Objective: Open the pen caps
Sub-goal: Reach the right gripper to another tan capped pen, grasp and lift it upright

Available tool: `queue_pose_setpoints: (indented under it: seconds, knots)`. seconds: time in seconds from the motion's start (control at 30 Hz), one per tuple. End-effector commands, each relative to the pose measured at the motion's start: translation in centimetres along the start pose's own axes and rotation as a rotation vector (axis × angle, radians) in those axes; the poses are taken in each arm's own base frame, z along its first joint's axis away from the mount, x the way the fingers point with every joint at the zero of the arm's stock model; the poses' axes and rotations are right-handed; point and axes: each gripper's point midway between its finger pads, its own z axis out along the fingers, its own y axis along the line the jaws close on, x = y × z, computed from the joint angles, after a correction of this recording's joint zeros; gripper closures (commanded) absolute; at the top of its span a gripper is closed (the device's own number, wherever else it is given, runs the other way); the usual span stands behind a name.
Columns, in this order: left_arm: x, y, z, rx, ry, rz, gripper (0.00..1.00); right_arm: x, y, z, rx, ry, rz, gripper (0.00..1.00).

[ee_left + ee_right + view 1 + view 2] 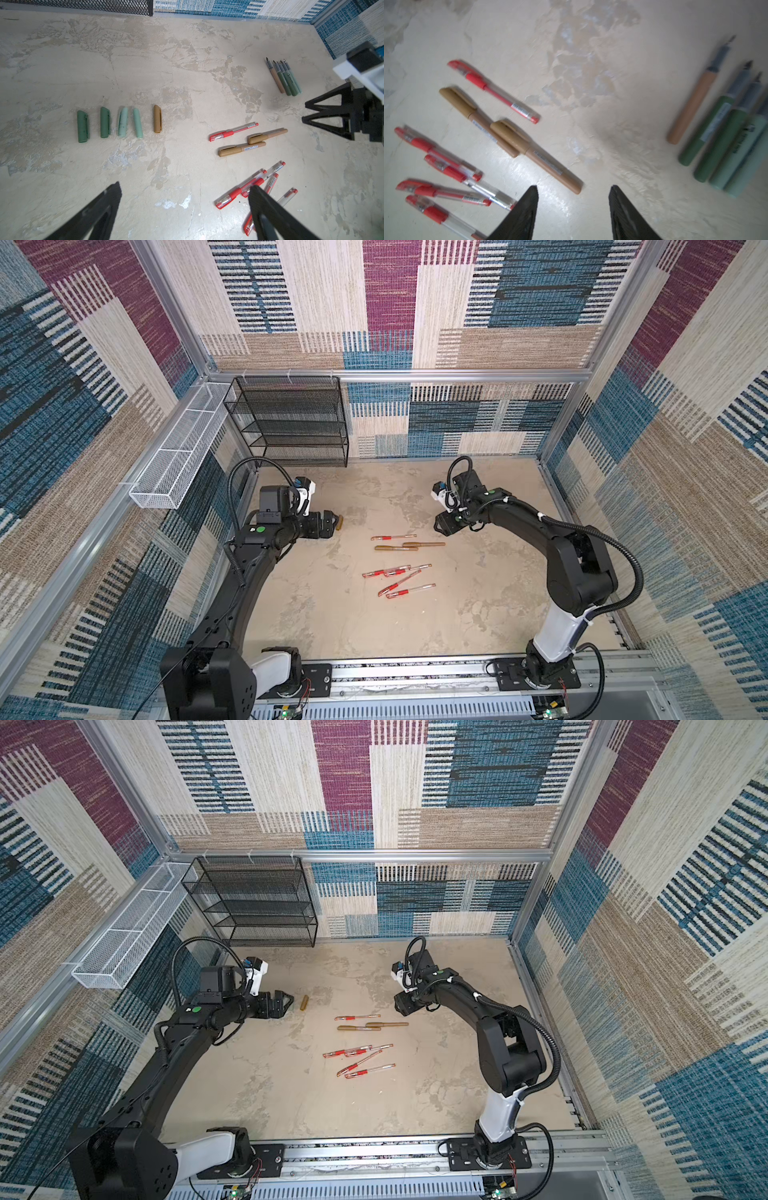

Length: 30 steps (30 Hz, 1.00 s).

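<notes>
The left gripper (pixel 184 186) hung well above the table (pixel 187 62) with its jaws spread wide and nothing between them. The right gripper (pixel 573 187) also stood parted and empty, near the bare pens (pixel 708 133), which lay side by side with their tips showing.

Near the left gripper, four green caps (pixel 105 122) and one gold cap (pixel 157 118) lay in a row, each apart from the next and already off. The pens with caps on lay between the two grippers. Two gold pens (pixel 242 149) touched along their sides, and one red pen (pixel 233 132) lay just beside them. Four more red pens (pixel 249 182) made a loose heap, some of them crossing.

The pens looked like light, stiff plastic, smooth enough to roll or slide under a pinch. The gold pens' caps were thicker and carried a clip, so they probably offered the surer hold. The red ones were slim and would need a squarer pinch. A fair grip would put one gripper across the middle of the cap and the other across the barrel close to the joint, pulling straight along the pen. A crooked pull could jam the cap.
</notes>
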Motion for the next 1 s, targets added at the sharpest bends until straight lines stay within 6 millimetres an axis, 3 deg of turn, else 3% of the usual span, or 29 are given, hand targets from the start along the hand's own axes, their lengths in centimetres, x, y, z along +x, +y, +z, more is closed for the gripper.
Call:
queue_pose_setpoints:
  seconds: [0.0,0.27,0.37,0.73,0.97]
  knots:
    - [-0.6,-0.3,-0.3,0.014,-0.015,0.009,0.01,-0.4,0.3,-0.3,0.005,-0.014,-0.123,0.43]
    - [-0.6,-0.1,-0.3,0.006,-0.016,0.008,0.01,2.9,2.3,2.6,-0.067,0.140,-0.269,0.42]
    - [-0.6,-0.1,-0.3,0.006,-0.017,0.003,0.01,4.2,2.2,4.1,-0.055,0.207,-0.303,0.42]
    - [-0.4,0.3,-0.3,0.002,-0.015,-0.003,0.01,3.0,1.6,6.5,-0.040,0.251,-0.318,0.46]
    - [-0.4,0.4,-0.3,0.001,-0.016,-0.009,0.01,4.4,2.3,7.6,-0.062,0.287,-0.338,0.57]
